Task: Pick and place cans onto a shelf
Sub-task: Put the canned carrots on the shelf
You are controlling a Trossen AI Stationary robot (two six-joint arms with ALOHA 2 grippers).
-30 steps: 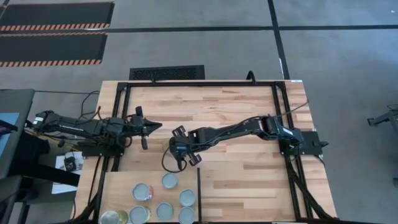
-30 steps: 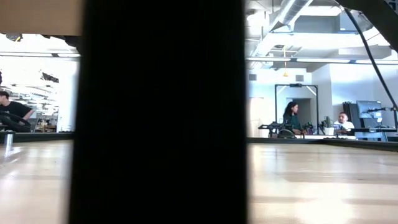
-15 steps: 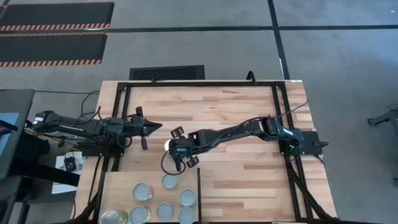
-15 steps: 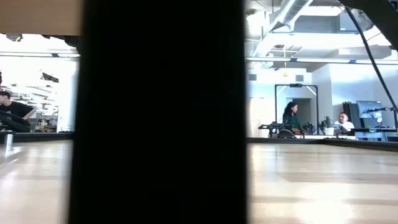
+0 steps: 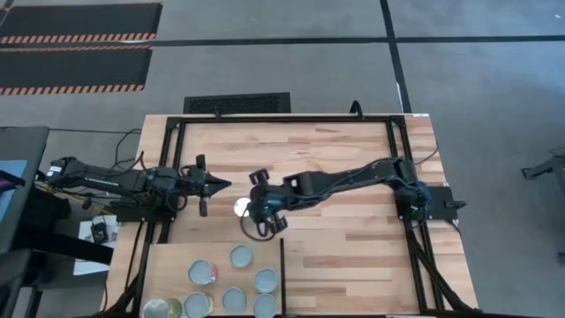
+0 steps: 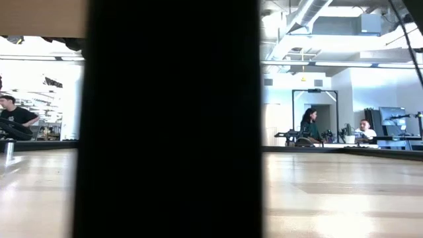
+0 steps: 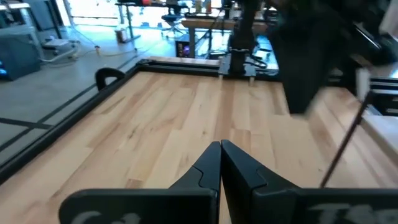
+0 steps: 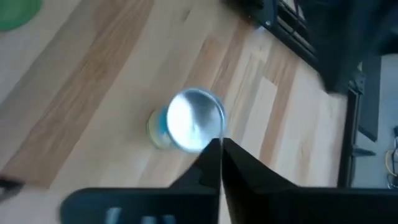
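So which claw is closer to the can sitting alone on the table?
The right claw, just beside the lone can, not holding it. The left claw waits a bit farther off, shut.

Lone can (image 5: 240, 208) beyond shelf (image 5: 168, 265), seemingly

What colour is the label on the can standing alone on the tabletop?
Yellow with some blue on the can, clearest in the right wrist view.

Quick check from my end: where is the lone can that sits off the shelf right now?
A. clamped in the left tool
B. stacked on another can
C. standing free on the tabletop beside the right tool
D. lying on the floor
C: the lone can stands upright on the tabletop, just clear of the shut right tool.
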